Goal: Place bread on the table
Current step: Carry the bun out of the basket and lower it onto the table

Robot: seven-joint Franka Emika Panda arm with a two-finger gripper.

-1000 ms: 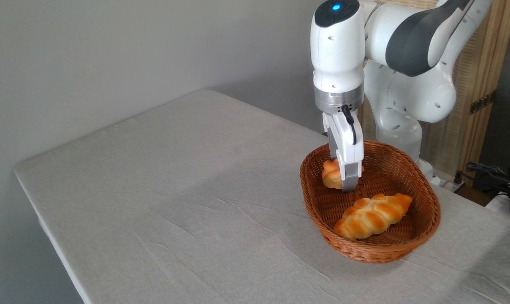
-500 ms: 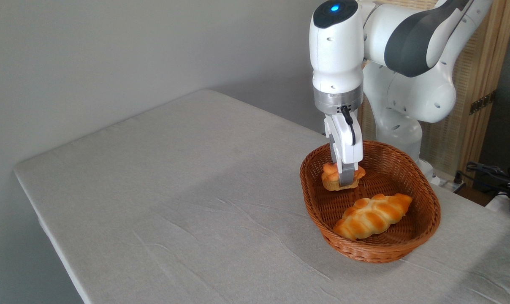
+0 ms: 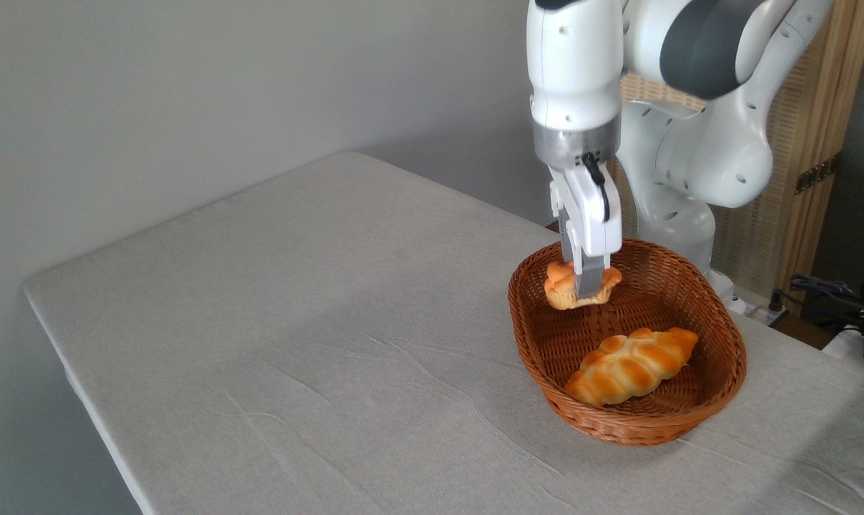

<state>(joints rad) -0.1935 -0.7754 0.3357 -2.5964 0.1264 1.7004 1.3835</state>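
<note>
Fingers of the gripper (image 3: 588, 290) pinch the bread (image 3: 571, 286) above the basket (image 3: 718, 397); you should clear its rim before lowering onto the table (image 3: 317, 322).

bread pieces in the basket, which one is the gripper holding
The small round bun with the orange swirl top, clamped in the gripper above the basket floor. The longer braided loaf lies untouched nearer the camera.
</note>
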